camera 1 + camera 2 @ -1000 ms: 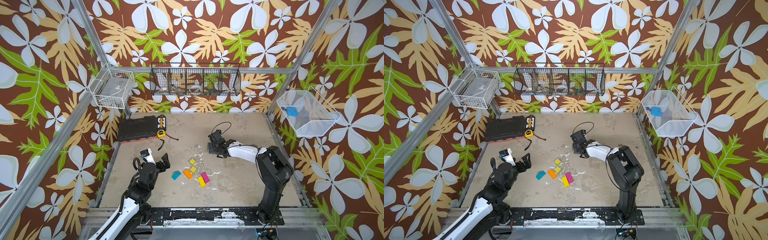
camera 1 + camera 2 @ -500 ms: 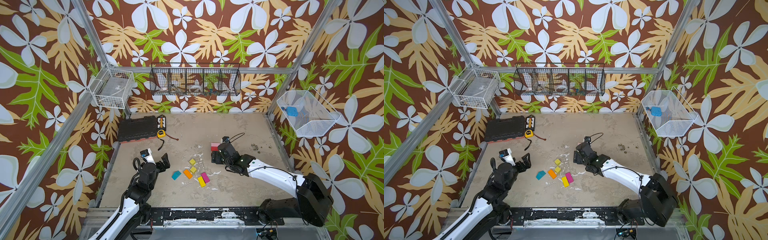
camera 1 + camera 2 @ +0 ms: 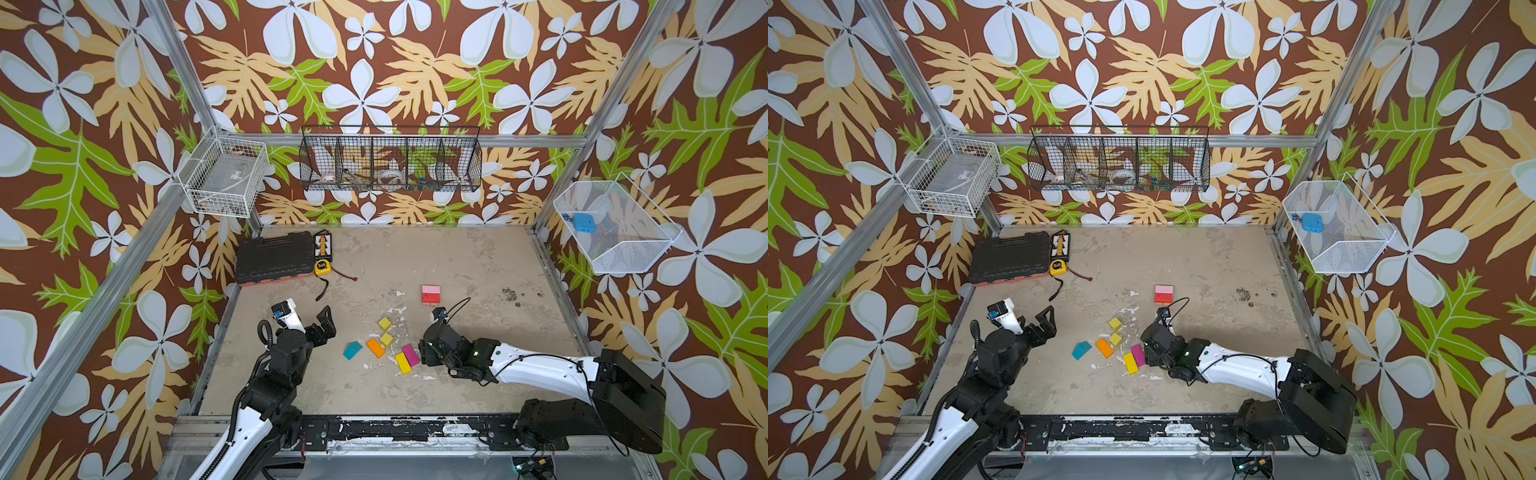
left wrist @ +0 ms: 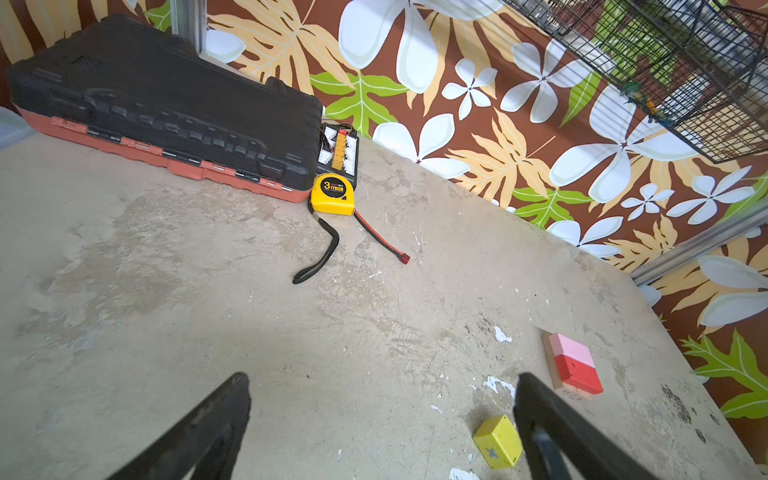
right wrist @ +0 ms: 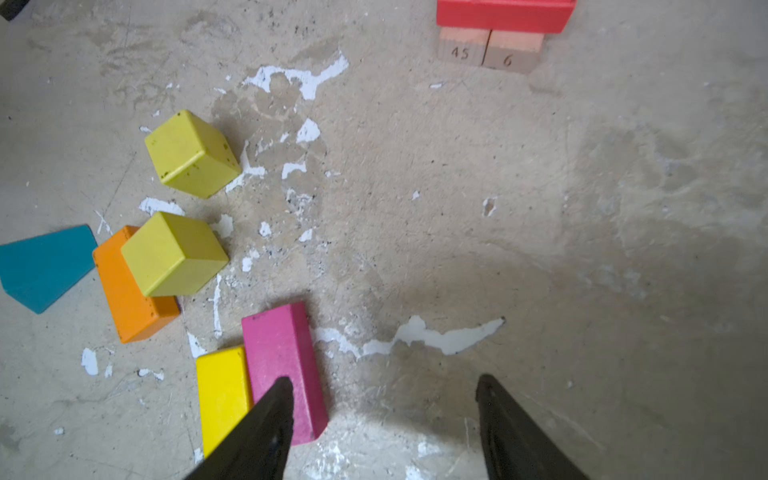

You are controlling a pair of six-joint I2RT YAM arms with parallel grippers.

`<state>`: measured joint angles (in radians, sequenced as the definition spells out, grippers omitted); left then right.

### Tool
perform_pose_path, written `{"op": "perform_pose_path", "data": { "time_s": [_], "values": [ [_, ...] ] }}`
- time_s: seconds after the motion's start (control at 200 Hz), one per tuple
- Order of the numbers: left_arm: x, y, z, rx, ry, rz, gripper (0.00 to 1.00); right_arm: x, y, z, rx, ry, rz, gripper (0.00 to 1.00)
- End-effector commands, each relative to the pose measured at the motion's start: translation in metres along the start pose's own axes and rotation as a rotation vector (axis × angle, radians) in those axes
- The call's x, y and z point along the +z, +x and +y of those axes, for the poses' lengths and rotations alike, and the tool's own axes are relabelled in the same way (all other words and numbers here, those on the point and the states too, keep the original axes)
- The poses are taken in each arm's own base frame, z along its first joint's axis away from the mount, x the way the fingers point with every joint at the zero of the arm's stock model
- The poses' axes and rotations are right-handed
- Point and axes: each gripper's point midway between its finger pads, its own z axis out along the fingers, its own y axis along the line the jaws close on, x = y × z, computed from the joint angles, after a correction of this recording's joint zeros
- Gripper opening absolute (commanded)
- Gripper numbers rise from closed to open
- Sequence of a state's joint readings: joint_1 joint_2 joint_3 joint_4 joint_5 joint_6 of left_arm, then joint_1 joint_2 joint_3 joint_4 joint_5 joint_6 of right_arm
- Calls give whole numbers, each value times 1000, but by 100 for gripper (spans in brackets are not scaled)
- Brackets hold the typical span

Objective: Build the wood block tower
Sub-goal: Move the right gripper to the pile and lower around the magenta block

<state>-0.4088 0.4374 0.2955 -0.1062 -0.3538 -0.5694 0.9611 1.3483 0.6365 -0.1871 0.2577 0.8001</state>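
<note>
**Wood block tower [image 3: 430,294]: next brick lies mostly outside the right gripper's gap**

**Location of the work.** The tower so far consists of tan wooden planks [image 5: 513,54] carrying a red wooden brick [image 4: 578,373] and a pink wooden brick [image 4: 570,350] side by side. It stands on the worn beige table [image 3: 478,266], toward the back wall and well apart from the loose blocks.

**Right gripper [image 5: 384,379].** The fingers are spread, with mostly bare table between them. The magenta rectangular wooden brick [image 5: 282,357] is only partly in the gap. In the right wrist view one fingertip overlaps its near end, and the rest of the brick lies ahead of that fingertip. Its long axis runs nearly along the direction in which the fingers point, so the jaws would close across its narrow width. In a top view the brick [image 3: 410,354] lies just beside this gripper, on the side toward the left arm.

**Clearance.** A yellow rectangular wooden brick [image 5: 222,386] lies flush against the magenta brick's far long face. The next move probably needs a sideways shift toward the magenta brick. The outer finger has no free slot there, so it may push the yellow brick or take both.

**Left gripper [image 4: 382,376].** The fingers are spread wide and empty. One yellow-green wooden cube [image 4: 497,441] sits on the table, well away from the fingers. This arm is farther from the magenta brick than the right arm.
</note>
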Motion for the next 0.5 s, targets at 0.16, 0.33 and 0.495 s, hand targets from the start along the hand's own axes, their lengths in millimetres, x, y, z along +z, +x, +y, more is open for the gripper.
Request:
{"op": "perform_pose_path", "data": {
  "time_s": [0.16,0.33,0.495],
  "values": [
    [-4,9,14,-42,-45,9,100,3,1,20,-62,-25,14,64],
    [-2,11,14,-40,-44,14,100,14,12,29,-120,-10,63,60],
    [-1,12,15,-39,-47,21,100,22,20,36,-164,4,96,54]
  ]
}}
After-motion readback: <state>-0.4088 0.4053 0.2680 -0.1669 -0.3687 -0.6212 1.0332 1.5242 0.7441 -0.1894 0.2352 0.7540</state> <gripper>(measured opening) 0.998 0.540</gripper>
